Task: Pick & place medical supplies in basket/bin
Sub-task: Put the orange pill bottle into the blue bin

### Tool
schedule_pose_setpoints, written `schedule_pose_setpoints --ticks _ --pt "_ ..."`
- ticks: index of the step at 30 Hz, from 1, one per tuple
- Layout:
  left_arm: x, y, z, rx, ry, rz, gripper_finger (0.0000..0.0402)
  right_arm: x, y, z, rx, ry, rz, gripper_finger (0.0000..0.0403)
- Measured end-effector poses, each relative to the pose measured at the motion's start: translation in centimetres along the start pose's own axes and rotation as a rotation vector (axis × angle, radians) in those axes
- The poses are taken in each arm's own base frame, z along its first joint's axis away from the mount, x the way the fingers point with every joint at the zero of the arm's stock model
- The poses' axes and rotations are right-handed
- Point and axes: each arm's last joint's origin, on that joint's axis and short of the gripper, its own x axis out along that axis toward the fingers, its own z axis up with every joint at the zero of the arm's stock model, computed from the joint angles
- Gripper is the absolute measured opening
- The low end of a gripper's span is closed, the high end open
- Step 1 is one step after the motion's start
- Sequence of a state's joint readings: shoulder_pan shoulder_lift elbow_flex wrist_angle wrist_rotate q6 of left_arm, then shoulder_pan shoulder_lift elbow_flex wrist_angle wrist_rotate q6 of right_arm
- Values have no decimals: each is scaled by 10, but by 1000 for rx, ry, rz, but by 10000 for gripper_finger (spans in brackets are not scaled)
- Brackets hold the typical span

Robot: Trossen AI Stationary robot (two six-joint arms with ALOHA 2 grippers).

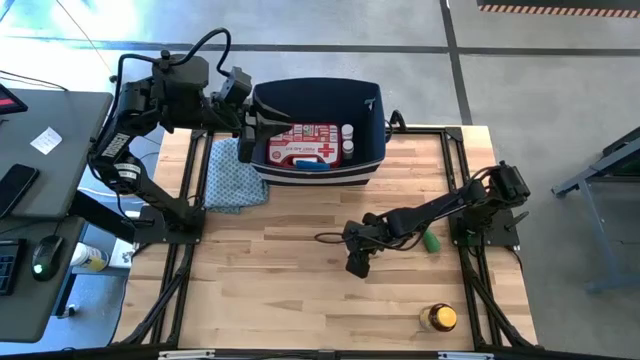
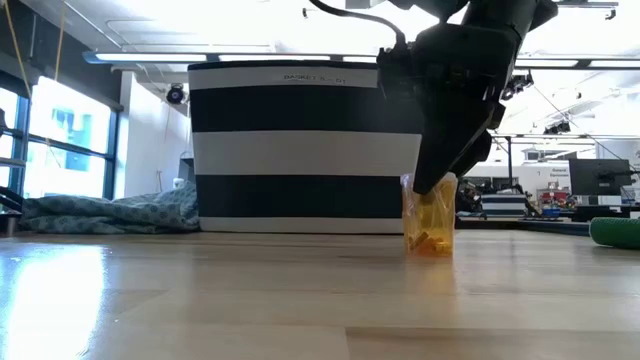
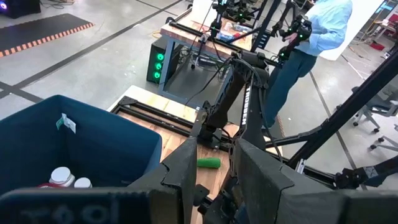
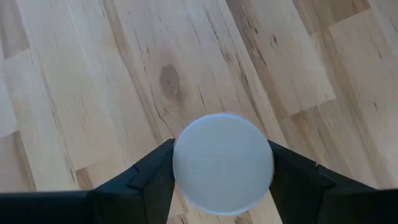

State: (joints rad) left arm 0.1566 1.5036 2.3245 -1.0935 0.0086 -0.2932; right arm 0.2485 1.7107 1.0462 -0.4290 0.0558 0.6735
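A small amber bottle with a round white cap stands upright on the table's middle, in front of the navy basket. My right gripper is shut on it. The basket holds a red first-aid kit and white bottles. A green cylinder lies on its side to the right of my right gripper. A yellow-capped amber bottle stands near the front edge. My left gripper hangs open above the basket's left rim, touching nothing. My right gripper pinches the bottle at its top between the two fingers, one on each side of the white cap's rim. The fingers slant steeply down from the table's right side. The bottle stands upright with its base on the table.
A blue-green patterned cloth lies left of the basket. Black frame rails run along the table's sides. Bare wood stretches across the near left part of the table. A person stands in the room beyond the table.
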Motion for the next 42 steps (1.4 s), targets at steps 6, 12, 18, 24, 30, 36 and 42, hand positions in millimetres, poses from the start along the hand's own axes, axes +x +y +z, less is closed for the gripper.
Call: schedule_pose_setpoints --ticks 6,12,18,24,30,36,42 --pt "0 0 0 0 0 0 144 -21 0 13 20 -54 26 214" --pt "0 0 0 18 0 1 144 -77 -2 51 6 -278 71 214" --pt "-3 0 2 84 -20 -4 144 -143 -1 100 -111 -516 55 214" --pt "-15 0 7 161 -90 41 144 -193 -24 151 -93 -693 -143 213" --pt "-24 15 10 215 -103 136 144 -204 -76 181 -2 -643 -297 213" --pt "-28 44 12 245 -41 153 144 -192 -141 199 153 -585 -403 213" --pt "-35 74 16 298 -25 202 144 -164 -185 209 225 -492 -396 213"
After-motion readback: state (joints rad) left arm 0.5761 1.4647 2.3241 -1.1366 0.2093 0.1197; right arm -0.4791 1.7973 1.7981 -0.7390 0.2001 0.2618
